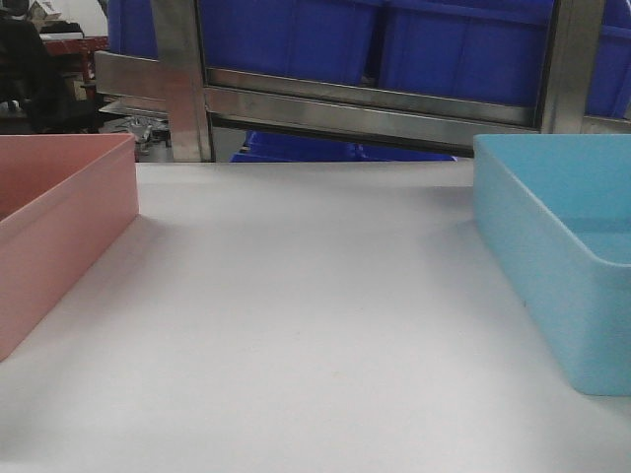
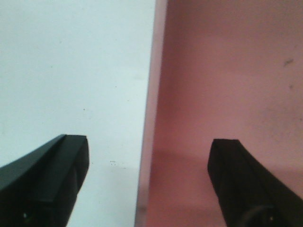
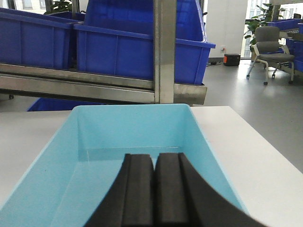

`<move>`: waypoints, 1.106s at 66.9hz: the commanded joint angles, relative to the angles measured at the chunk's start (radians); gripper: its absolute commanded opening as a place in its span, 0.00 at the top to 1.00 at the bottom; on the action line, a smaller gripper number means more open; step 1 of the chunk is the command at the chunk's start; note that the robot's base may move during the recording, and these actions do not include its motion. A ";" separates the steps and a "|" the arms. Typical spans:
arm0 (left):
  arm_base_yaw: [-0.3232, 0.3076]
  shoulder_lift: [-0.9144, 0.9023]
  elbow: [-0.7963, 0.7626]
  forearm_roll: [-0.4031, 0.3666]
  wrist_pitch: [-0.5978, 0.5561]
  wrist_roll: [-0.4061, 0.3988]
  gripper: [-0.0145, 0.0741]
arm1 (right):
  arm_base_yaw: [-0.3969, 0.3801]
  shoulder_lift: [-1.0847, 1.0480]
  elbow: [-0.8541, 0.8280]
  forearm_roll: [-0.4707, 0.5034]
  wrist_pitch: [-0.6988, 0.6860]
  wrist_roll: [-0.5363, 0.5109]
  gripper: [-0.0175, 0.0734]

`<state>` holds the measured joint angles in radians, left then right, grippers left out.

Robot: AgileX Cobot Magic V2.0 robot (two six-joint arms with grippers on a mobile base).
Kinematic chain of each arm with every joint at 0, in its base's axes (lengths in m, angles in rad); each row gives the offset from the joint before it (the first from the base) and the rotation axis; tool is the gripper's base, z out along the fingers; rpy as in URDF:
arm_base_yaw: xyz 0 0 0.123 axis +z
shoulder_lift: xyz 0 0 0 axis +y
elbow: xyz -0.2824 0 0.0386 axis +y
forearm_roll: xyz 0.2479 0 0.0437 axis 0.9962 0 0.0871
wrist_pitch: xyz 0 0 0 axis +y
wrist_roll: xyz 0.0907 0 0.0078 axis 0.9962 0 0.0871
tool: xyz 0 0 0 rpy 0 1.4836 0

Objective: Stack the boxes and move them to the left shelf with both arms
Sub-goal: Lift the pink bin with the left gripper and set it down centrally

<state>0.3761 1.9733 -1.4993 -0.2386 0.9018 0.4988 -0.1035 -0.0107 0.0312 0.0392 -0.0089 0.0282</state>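
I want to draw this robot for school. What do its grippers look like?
Both are plain matte black. The left gripper has two chunky fingers with flat, squared-off tips. The right gripper has two thick fingers with rounded tops, flaring out in a curve lower down. No stickers or writing show, and the arms themselves are out of view.

The pink box (image 1: 59, 227) at the frame's left is showing salmon, and the blue box (image 1: 552, 256) at the right sky blue. The table (image 1: 315, 325) is looking white, the crates (image 1: 296, 39) up top royal blue, the left gripper (image 2: 149, 144) and right gripper (image 3: 154, 163) black.
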 commanded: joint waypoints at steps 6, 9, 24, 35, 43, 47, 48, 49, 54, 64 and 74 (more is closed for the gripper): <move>0.001 -0.034 -0.034 0.006 -0.034 0.004 0.61 | -0.003 -0.004 -0.003 -0.003 -0.088 -0.009 0.75; 0.001 -0.034 -0.034 0.006 -0.032 0.004 0.69 | -0.003 -0.004 -0.003 -0.003 -0.088 -0.009 0.75; 0.001 -0.034 -0.034 0.006 -0.012 0.004 0.85 | -0.003 -0.004 -0.003 -0.003 -0.088 -0.009 0.75; -0.008 -0.065 -0.049 -0.022 0.002 -0.027 0.85 | -0.003 -0.004 -0.003 -0.003 -0.088 -0.009 0.75; -0.033 -0.117 -0.079 -0.025 0.047 -0.122 0.85 | -0.003 -0.004 -0.003 -0.003 -0.088 -0.009 0.75; -0.058 -0.169 -0.082 -0.025 0.069 -0.145 0.85 | -0.003 -0.004 -0.003 -0.003 -0.088 -0.009 0.75; -0.064 -0.180 -0.082 -0.025 0.072 -0.152 0.85 | -0.003 -0.004 -0.003 -0.003 -0.088 -0.009 0.75; -0.070 -0.191 -0.082 -0.025 0.074 -0.162 0.85 | -0.003 -0.004 -0.003 -0.003 -0.088 -0.009 0.75; -0.109 -0.251 -0.082 -0.025 0.096 -0.230 0.85 | -0.003 -0.004 -0.003 -0.003 -0.088 -0.009 0.75; -0.192 -0.353 -0.082 -0.028 0.160 -0.366 0.85 | -0.003 -0.004 -0.003 -0.003 -0.088 -0.009 0.75; -0.296 -0.400 -0.080 -0.028 0.194 -0.506 0.85 | -0.003 -0.004 -0.003 -0.003 -0.088 -0.009 0.75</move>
<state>0.1300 1.6446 -1.5440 -0.2120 1.1165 0.0865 -0.1035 -0.0107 0.0312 0.0392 -0.0089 0.0282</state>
